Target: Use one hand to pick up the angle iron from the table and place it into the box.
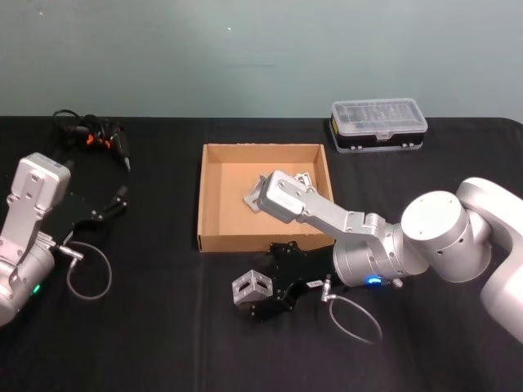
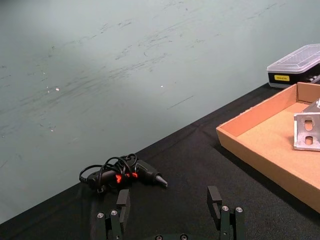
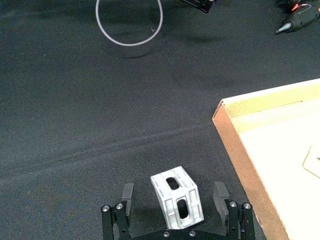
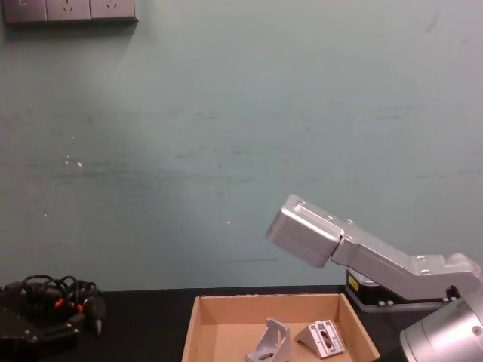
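Right wrist view: your right gripper (image 3: 174, 192) gapes astride the skewed iron (image 3: 178, 205). Close off-centre and it may squirt out. Left gripper (image 2: 169, 197) idles left, fingers apart.

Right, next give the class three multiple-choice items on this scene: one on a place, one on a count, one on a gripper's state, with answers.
1. Where is the angle iron nearest the right gripper?
A. On the table, before the box.
B. Inside the box.
C. Hanging in the air.

2. How many other angle irons lie in the box?
A. None.
B. Two.
C. Five.

3. How do the right gripper's fingers stand?
A. Shut, empty.
B. Shut, lifting the angle iron.
C. Open around the angle iron.

Answers:
1 A, it rests on the table outside the box wall.
2 B, the chest view shows a standing bracket and a flat bracket.
3 C, gaps show on both sides of it.

The left gripper sits open at the left.
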### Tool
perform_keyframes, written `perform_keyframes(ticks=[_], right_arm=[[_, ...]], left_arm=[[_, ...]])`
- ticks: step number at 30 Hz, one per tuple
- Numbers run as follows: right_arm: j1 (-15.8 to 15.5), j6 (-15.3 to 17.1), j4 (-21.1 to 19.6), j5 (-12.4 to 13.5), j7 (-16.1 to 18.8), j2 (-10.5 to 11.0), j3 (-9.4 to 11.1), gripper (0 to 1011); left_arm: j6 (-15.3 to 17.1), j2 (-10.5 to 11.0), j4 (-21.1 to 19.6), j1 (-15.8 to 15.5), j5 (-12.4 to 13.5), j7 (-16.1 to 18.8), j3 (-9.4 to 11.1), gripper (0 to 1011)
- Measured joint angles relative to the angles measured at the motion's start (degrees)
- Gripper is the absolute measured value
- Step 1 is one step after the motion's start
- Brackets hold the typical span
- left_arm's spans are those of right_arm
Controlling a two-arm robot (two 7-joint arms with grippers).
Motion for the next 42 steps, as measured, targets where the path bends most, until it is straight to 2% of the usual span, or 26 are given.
perform_keyframes(ticks=[18, 23, 32, 33, 34, 37, 42], right_arm=[[0.33, 0.39, 0.18, 0.02, -0.28, -0.19, -0.32, 985], [0.31, 0.33, 0.16, 0.01, -0.27, -0.17, -0.29, 885], [0.26, 0.27, 0.1, -0.01, -0.25, -0.13, -0.23, 624], [0.26, 0.26, 0.09, -0.01, -0.25, -0.13, -0.23, 565], [0.25, 0.25, 0.09, -0.01, -0.24, -0.13, -0.23, 565], [0.25, 0.22, 0.09, 0.0, -0.24, -0.13, -0.22, 473], [0.25, 0.2, 0.09, 0.0, -0.21, -0.13, -0.22, 469]], left_arm=[[0.0, 0.0, 0.0, 0.0, 0.0, 0.0, 0.0, 1011], [0.0, 0.0, 0.0, 0.0, 0.0, 0.0, 0.0, 1011], [0.0, 0.0, 0.0, 0.0, 0.0, 0.0, 0.0, 1011], [0.0, 0.0, 0.0, 0.0, 0.0, 0.0, 0.0, 1011], [0.0, 0.0, 0.0, 0.0, 0.0, 0.0, 0.0, 1011], [0.0, 0.0, 0.0, 0.0, 0.0, 0.0, 0.0, 1011], [0.0, 0.0, 0.0, 0.0, 0.0, 0.0, 0.0, 1012]])
